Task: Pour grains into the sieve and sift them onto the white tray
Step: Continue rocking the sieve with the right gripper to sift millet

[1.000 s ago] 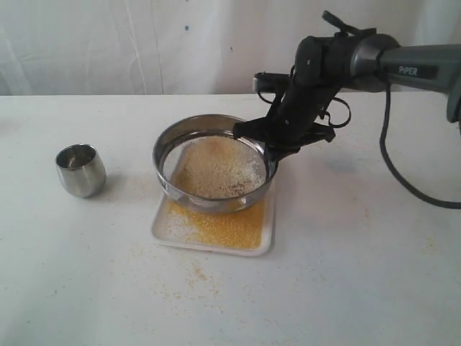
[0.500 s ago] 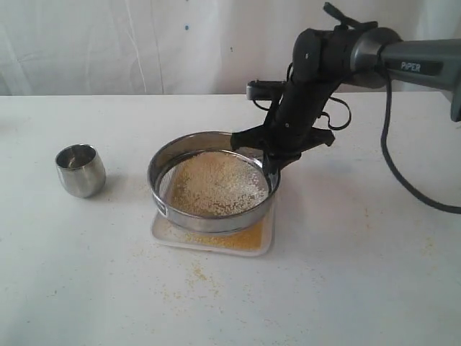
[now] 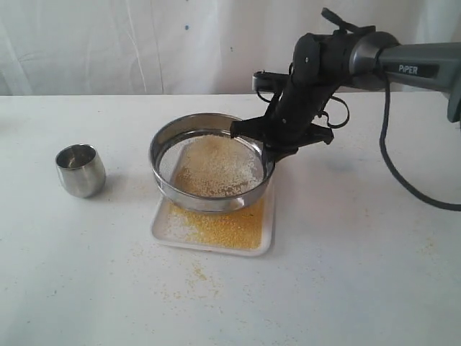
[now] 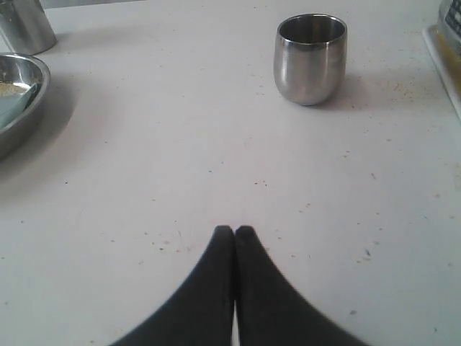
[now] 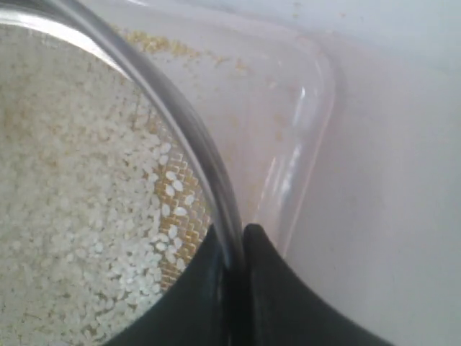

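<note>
Table [image 3: 360,274]: white and broad, everything sits toward its middle.

White tray [image 3: 212,249]: flat on the table, left of my right wrist in the exterior view. Its near half lies uncovered and carries a yellow layer.

Sieve [image 3: 209,200]: held above the tray, not resting on it, and hanging over the tray's far half. The ring reaches leftward from my fingers, so its whole weight hangs off one point on the rim.

Steel cup [image 3: 81,170]: upright, well apart to the left of the tray.

Right gripper [image 5: 234,245]: clamped on the sieve's rim at the side nearest my arm, one finger inside the ring and one outside, the wall pinched between them.

Left gripper [image 4: 234,234]: fingers pressed together on nothing, well above the table, the cup some way ahead. It does not show in the exterior view.

Grains [image 3: 216,169]: a pale heap lies on the mesh. The finer yellow ones lie on the tray below, with a few specks on the table in front.

Judgement: sifting is well along. The next shake turns on the mesh staying over the tray; the overlap is thinnest at the far edge, so drift that way would spill. The right arm owns this job.
</note>
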`<state>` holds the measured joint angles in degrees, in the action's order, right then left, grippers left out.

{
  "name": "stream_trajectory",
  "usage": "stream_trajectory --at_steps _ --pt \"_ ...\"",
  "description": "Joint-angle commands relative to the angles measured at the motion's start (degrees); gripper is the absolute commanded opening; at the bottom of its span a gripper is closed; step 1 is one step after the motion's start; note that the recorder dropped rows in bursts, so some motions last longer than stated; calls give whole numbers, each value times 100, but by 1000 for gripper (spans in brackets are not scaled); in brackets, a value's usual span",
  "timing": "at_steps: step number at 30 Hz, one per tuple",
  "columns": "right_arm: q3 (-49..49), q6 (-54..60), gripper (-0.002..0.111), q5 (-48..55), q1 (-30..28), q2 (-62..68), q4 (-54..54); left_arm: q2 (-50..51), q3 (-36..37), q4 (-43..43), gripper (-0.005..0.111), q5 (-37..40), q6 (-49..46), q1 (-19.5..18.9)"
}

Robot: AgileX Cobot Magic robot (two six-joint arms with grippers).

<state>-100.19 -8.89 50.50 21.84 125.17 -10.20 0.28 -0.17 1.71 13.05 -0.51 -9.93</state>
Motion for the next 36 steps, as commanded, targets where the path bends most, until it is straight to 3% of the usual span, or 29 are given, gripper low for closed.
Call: stream_trajectory --at_steps 1,4,9,14,19,23,28,30,33,36 --pt "-28 494 0 12 42 -107 89 -28 17 -8 0 3 51 36" --pt "-28 476 0 -1375 -33 -74 263 -28 17 -8 0 3 51 36" --pt "-28 125 0 993 -24 -156 -65 -28 17 -8 0 3 51 36" --pt "-28 254 0 -866 -54 -52 243 -28 17 -8 0 3 51 36" --pt "-28 88 0 937 11 -86 -229 -28 17 -8 0 3 51 36" --pt "-28 291 0 -652 25 -24 250 -28 17 -8 0 3 51 36" --pt "-28 -8 0 1278 78 -113 -266 -28 17 -8 0 3 51 36" --pt "-28 514 0 823 107 -75 -55 -28 17 -8 0 3 51 36" --pt "-28 611 0 -779 83 -27 81 -28 17 -8 0 3 51 36" --pt "-28 119 0 283 71 -114 -276 -28 17 -8 0 3 51 36"
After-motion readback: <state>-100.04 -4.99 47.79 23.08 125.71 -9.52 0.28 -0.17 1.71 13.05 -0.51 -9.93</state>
